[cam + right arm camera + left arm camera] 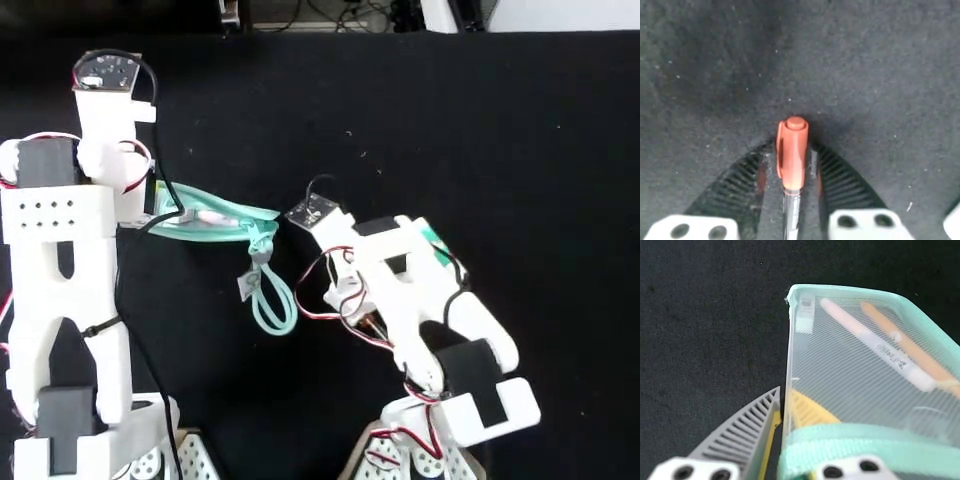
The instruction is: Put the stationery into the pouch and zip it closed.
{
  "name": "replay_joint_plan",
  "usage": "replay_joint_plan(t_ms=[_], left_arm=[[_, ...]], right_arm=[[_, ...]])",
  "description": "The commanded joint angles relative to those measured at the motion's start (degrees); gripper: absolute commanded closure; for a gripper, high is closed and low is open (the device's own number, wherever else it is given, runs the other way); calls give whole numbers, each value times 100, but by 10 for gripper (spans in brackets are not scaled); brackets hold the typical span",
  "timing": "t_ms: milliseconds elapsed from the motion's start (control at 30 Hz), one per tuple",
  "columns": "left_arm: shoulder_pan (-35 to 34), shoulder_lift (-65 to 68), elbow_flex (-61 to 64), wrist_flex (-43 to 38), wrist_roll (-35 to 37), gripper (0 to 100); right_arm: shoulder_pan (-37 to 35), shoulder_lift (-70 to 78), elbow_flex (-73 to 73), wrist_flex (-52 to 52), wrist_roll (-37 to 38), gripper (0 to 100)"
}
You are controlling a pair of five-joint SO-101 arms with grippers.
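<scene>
A clear pouch point(850, 365) with mint trim hangs from my left gripper point(785, 396), which is shut on its edge, one finger on each side of the wall. Inside lie a white pen point(875, 342), an orange pen point(912, 347) and a small pale eraser point(805, 315). In the high view the pouch point(215, 222) stretches rightward from the left gripper point(152, 216), its zip pull and mint loop strap point(272, 300) dangling at the right end. My right gripper point(791, 150) is partly open around a red marker point(791, 152), cap pointing outward, low over the black cloth.
Black cloth point(480, 140) covers the table, with open room at the back and right. The right arm point(410, 290) stands just right of the pouch's strap end. Cables point(330, 15) run along the far edge.
</scene>
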State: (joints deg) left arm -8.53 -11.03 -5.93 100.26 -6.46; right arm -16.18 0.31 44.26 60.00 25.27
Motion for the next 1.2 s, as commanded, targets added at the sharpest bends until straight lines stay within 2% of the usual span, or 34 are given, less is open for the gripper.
replay_joint_plan(t_ms=[0,67,200,267,467,700,833,933,1067,1167], left_arm=[[-4,62,92,35,-35,970],[-4,62,92,35,-35,970],[-4,62,92,35,-35,970],[-4,62,92,35,-35,970],[-4,62,92,35,-35,970],[22,62,92,35,-26,970],[31,62,92,35,-18,970],[31,62,92,35,-18,970],[31,62,92,35,-18,970],[31,62,92,35,-18,970]], right_arm=[[-88,198,4,18,0,890],[-62,154,-22,0,0,990],[-53,-488,4,114,0,985],[-53,-1059,-40,484,0,987],[-53,-3530,-444,1600,0,987],[-97,-6018,-1385,1864,-123,987],[-466,-6985,-1560,1178,-835,987],[-1327,-7503,-1420,343,-1301,986],[-2488,-7943,-989,-1319,-1433,986],[-3042,-8127,-629,-2426,-1433,986]])
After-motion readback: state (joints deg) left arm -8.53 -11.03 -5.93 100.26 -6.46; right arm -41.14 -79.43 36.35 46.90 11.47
